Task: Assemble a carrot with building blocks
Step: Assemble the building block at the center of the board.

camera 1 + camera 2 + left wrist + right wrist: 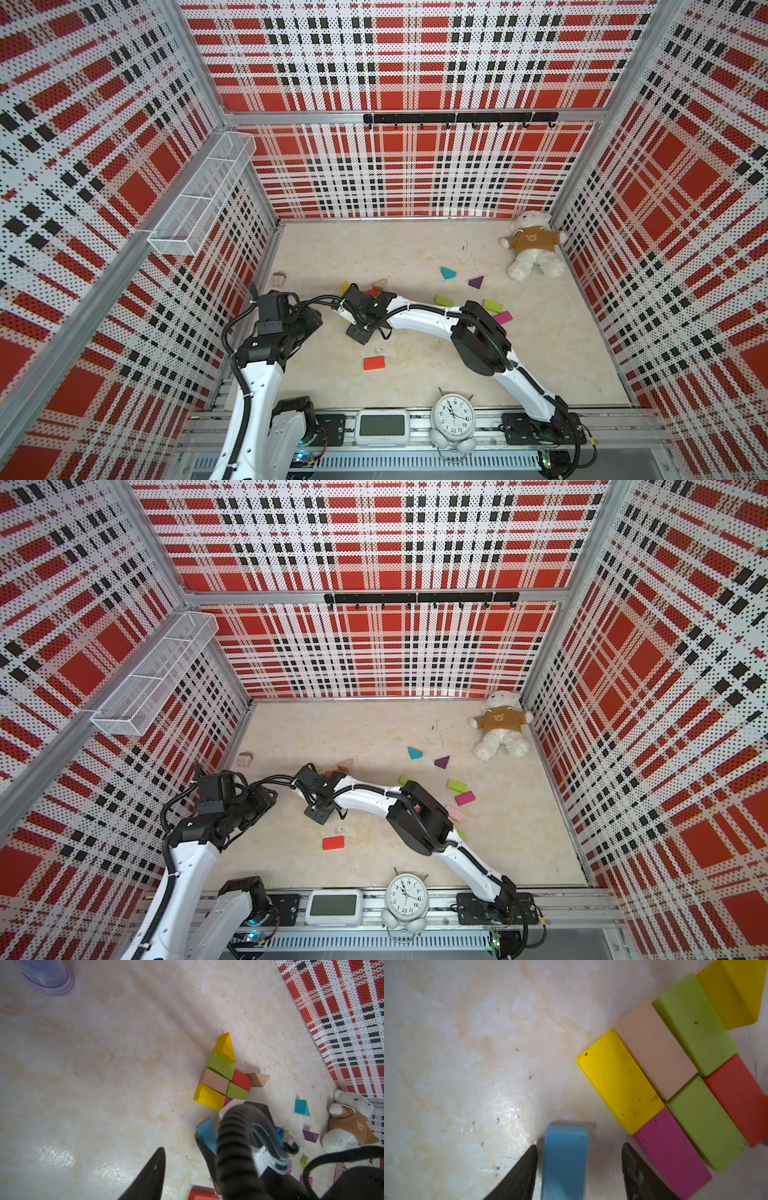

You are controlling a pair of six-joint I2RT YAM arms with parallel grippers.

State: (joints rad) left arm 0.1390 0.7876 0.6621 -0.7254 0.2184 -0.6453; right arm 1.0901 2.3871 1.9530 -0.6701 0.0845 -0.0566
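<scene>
Black left gripper (313,322) sits leftmost; its jaws are parted. The right gripper's (579,1146) jaws stand apart around a loose blue block (564,1167), just beside the cluster (654,1053) of yellow, tan, green, red and magenta blocks.

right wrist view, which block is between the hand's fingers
The blue block: it alone lies between the right hand's open fingers, apart from the packed cluster of yellow, tan, green, red and magenta blocks.
</scene>
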